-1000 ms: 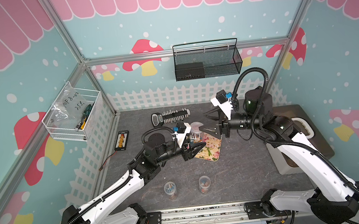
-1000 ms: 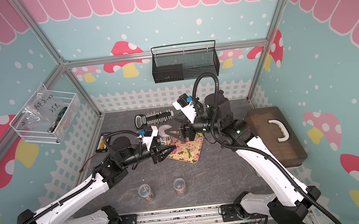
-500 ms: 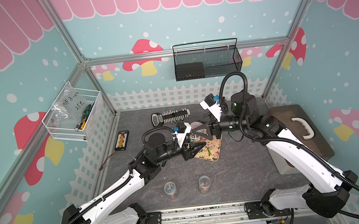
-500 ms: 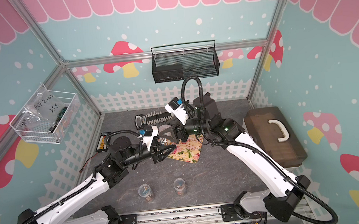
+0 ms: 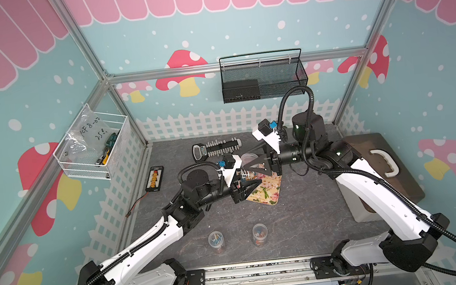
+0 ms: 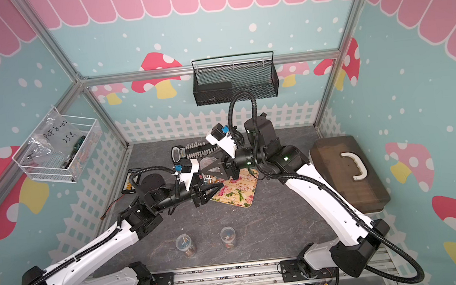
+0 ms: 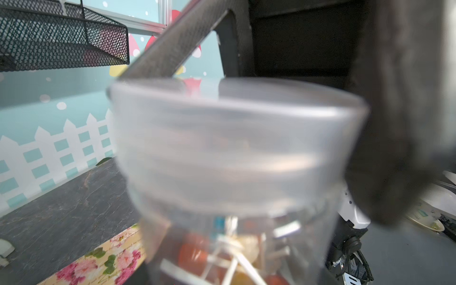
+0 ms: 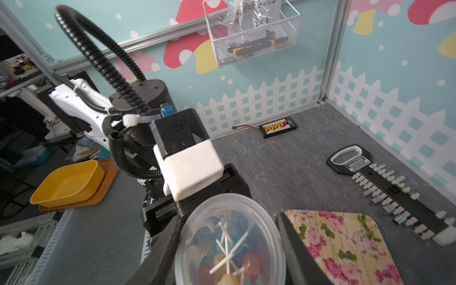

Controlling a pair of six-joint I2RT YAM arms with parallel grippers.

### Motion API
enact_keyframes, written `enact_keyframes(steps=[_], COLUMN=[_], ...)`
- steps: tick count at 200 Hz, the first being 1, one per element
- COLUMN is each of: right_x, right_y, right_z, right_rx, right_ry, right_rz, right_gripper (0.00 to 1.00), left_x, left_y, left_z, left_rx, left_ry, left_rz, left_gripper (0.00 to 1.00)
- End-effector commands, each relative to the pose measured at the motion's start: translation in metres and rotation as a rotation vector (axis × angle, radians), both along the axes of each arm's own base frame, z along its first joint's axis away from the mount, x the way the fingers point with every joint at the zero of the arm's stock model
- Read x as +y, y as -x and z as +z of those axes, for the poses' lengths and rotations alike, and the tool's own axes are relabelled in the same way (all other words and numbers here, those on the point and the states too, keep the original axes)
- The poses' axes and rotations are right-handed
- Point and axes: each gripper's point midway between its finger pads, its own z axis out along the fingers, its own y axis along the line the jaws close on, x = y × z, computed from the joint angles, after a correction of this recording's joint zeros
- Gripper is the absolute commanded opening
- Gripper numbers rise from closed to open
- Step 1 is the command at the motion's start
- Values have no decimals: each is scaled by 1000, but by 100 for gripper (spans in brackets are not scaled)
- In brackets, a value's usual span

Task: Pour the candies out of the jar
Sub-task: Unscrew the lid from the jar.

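**Two arms, two tools, three jars, one tray.** The left tool [image 5: 253, 185] is closed on one jar [image 8: 230, 246], held at the edge of the floral tray [image 5: 266, 195]. The right tool [image 5: 245, 162] faces it from the opposite side, jaws straddling the clear lid [image 7: 234, 138]; whether they clamp it cannot be told. Candies [image 8: 250, 262], too many to count, lie inside. Two spare jars [image 5: 215, 240] stand nearer the arm bases than either tool. One socket rail [image 5: 219, 149] lies beyond the left tool. The table [image 5: 306, 198] is dark grey and stone-patterned; the walls are teal with mushrooms. The jar's long axis is roughly upright, lid uppermost.
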Motion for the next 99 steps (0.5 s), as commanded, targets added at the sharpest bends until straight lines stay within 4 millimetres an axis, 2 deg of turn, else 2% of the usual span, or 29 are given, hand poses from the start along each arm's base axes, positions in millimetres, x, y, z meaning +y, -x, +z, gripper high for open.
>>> enact_keyframes(steps=[1, 32, 48, 56, 66, 74, 85, 99], right_x=[-7, -7, -6, -6, -6, -8, -11, -14], right_y=[32, 29, 27, 26, 24, 24, 21, 18], right_z=[35, 34, 32, 30, 29, 28, 29, 32], right_rx=[-300, -293, -278, -270, -267, -267, -264, -231], right_ry=[-104, -110, -107, -101, -92, -85, -70, -74], right_rz=[228, 276, 277, 269, 251, 234, 187, 126], right_gripper=[30, 30, 34, 41, 61, 70, 76, 78], left_x=[0, 0, 1, 2, 2, 3, 3, 4], left_y=[8, 10, 11, 11, 11, 11, 11, 10], left_z=[2, 1, 2, 3, 3, 3, 2, 2], left_rx=[32, 41, 40, 38, 36, 32, 32, 30], left_ry=[11, 11, 15, 16, 16, 16, 14, 13], left_rz=[-36, -48, -49, -46, -41, -39, -36, -29], left_gripper=[39, 39, 39, 39, 39, 39, 39, 39])
